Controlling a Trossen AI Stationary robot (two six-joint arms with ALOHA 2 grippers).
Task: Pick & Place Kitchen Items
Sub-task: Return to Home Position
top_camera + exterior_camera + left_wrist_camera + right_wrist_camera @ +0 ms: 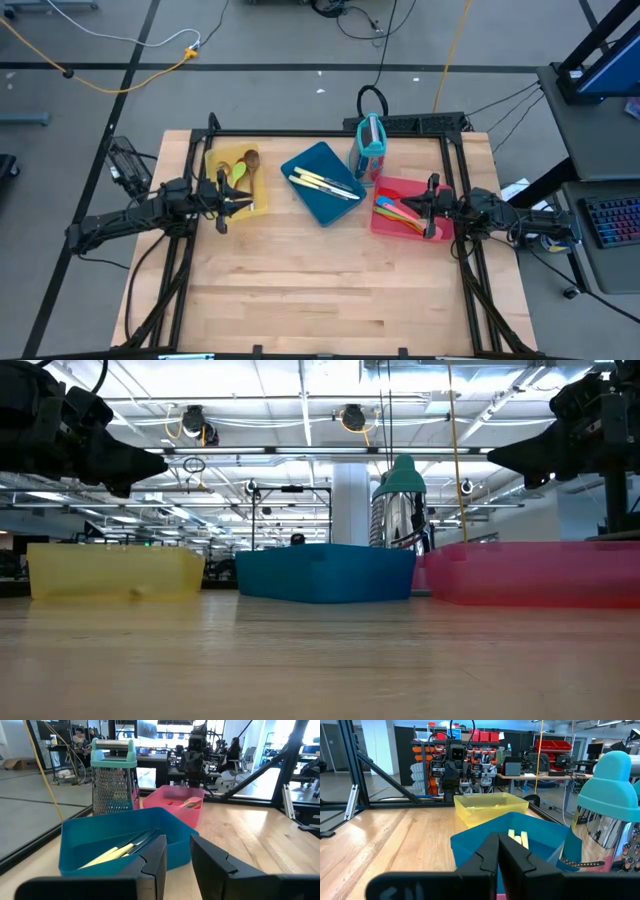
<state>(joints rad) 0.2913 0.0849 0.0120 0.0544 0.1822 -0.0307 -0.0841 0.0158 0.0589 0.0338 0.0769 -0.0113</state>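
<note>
The left pincer point(178, 862) hangs above the table point(320, 290) with its fingers point(155, 861) a narrow gap apart, holding nothing. The right pincer point(498, 856) has its fingers pressed together, also empty. Just below and behind the left pincer, the yellow tray point(212, 160) holds wooden spoons point(249, 162) and a green utensil point(238, 175). Straight ahead of both pincers, between them, the blue tray point(322, 155) holds cream-handled knives point(322, 183) lying side by side. Under the right pincer, the pink tray point(392, 186) holds orange, blue and pink spatulas point(395, 212), which lie in a loose pile.
</note>
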